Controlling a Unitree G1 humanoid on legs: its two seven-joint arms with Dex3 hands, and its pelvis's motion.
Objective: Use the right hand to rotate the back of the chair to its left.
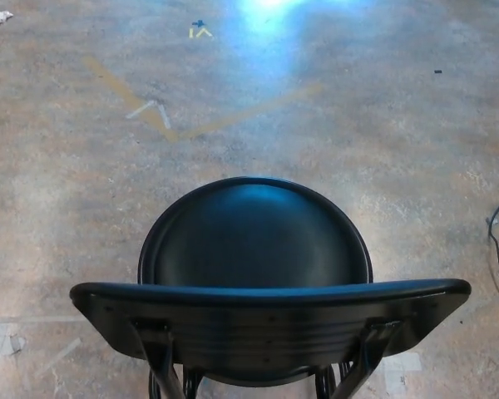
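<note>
Chair (258, 274) is sitting dead centre at the bottom of your view, black all over, and you're looking down over its back (270, 320) onto the round seat (258, 237). That curved back is stretching almost the full width of the lower picture, nearest to you, with the seat facing away toward open floor. Nothing is lying on the seat, it's just catching a bit of sheen.

You're getting plenty of bare concrete floor (374, 133) around the chair on the left, right and far side. On the right edge a dark cable (495, 249) is trailing along the floor, near the end of the back but apart from it. Out ahead, faded yellow tape lines (150, 108) are crossing the floor, well clear of the seat, plus a small yellow mark (200, 32) near the top and a white scrap (2, 17) in the top left corner.

Chair legs are getting cut off by the bottom edge, so you're only seeing the two back supports (162, 357). Neither of your hands is showing, so you can't tell what the fingers are doing.
</note>
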